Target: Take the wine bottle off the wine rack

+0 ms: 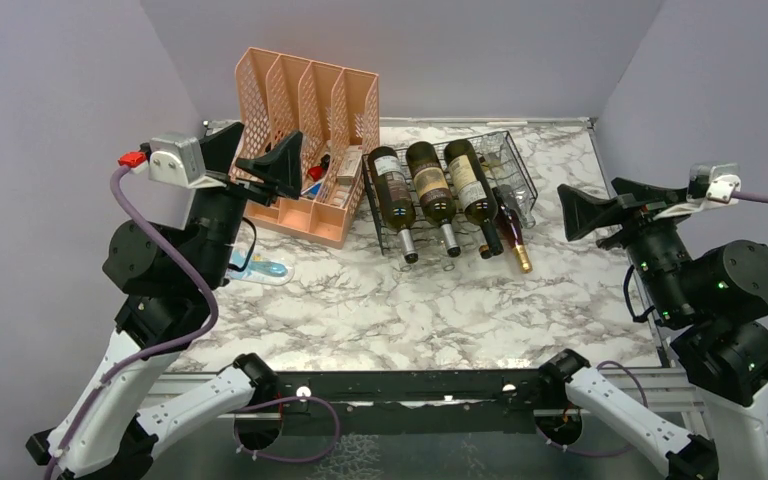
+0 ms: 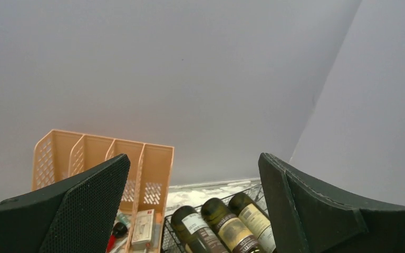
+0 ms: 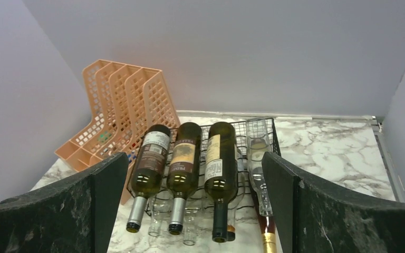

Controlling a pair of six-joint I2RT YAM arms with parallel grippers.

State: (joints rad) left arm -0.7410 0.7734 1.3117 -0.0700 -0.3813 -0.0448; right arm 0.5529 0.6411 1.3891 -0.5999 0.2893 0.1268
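Note:
The black wire wine rack (image 1: 526, 180) sits at the back middle of the marble table. Three dark green wine bottles (image 1: 430, 185) lie side by side on it, necks toward me. A clear bottle (image 3: 257, 153) and a reddish bottle with a gold foil neck (image 1: 513, 238) lie at its right side. More clear bottles lie underneath. My left gripper (image 1: 272, 168) is open and empty, raised in front of the peach organiser, left of the rack. My right gripper (image 1: 592, 214) is open and empty, raised to the right of the rack. The bottles also show in the left wrist view (image 2: 219, 224).
A peach plastic file organiser (image 1: 305, 100) holding small items stands just left of the rack. A small blue and white object (image 1: 260, 268) lies on the table by the left arm. Grey walls close the back and both sides.

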